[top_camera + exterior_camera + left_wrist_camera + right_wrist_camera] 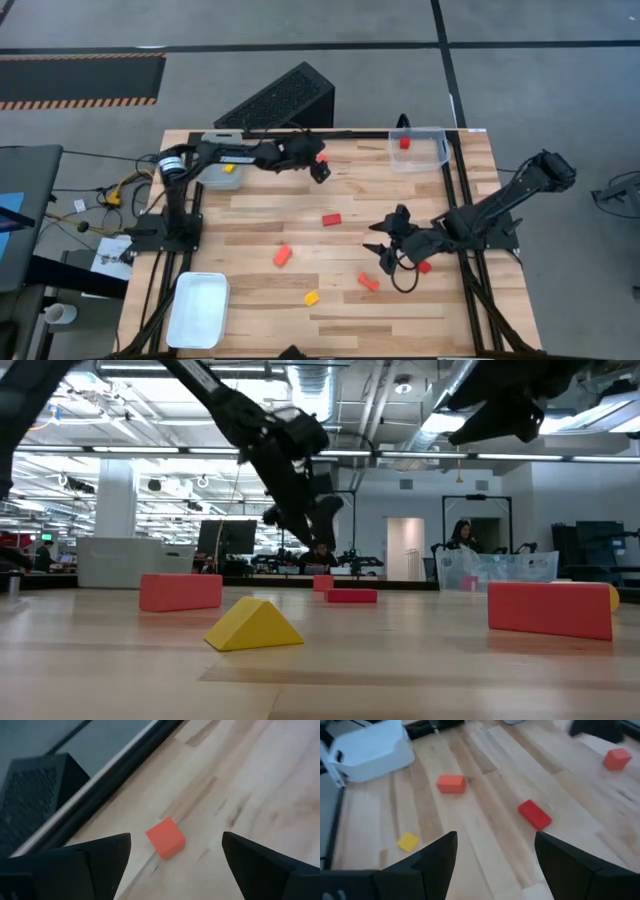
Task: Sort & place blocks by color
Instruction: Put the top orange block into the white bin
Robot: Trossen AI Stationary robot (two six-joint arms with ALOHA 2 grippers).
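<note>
An orange cube (166, 837) sits on the worktop (260, 780) near its far edge, one corner toward the left gripper (175, 865), whose fingers (107, 852) hang wide apart above it, touching nothing. The right gripper (495, 865) also gapes empty.

1. Your high view: even, bright overhead light on the table (400, 310); shadows short and soft beside the blocks (283, 256); no glare.
2. Your low view: ceiling strip lights (150, 372) bright behind the arms, so both arms read as dark silhouettes; the near yellow block (253, 626) is slightly soft, and the tabletop foreground is blurred.
3. Your left wrist view: soft throughout; the orange cube (166, 837) has fuzzy edges and a faint shadow beneath it; the fingers (105, 857) are dark and featureless.
4. Your right wrist view: mildly blurred; the white tray (370, 745) is washed pale; wood grain is smeared towards the edges.
</note>
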